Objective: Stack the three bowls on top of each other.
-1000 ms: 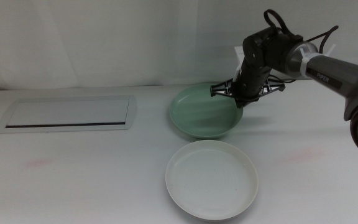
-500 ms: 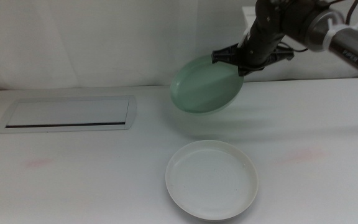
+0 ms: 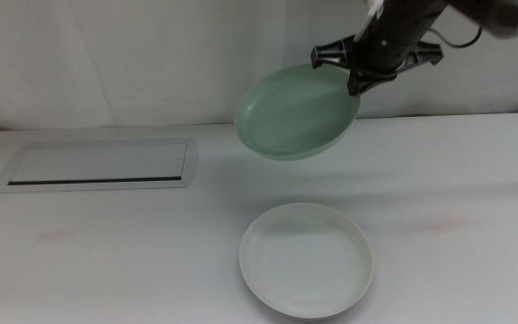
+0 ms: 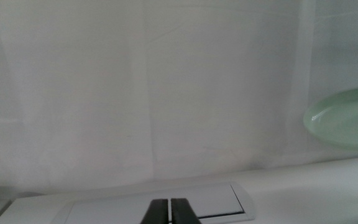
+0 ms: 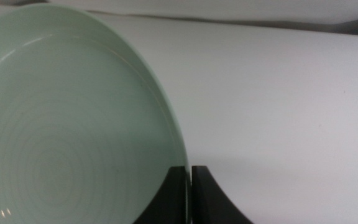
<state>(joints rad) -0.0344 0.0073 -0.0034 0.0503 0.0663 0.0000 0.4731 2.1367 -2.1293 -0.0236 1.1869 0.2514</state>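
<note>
Middle view: the right gripper (image 3: pixel 356 79) pinches the right rim of the mint green bowl (image 3: pixel 297 112), held tilted in the air above the table's (image 3: pixel 151 252) far edge. The white bowl (image 3: pixel 306 259) sits near the front edge. The left gripper (image 4: pixel 169 211), jaws pressed together on nothing, waits near the silver panel (image 3: pixel 97 165).

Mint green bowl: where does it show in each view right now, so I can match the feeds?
Middle view: mint green bowl tilted in the air, upper centre, right gripper on its rim.
Left wrist view: its edge at the right border.
Right wrist view: it fills the left half.
Shared landmark: the bowl itself; the silver panel shows in middle and left wrist only.
</note>
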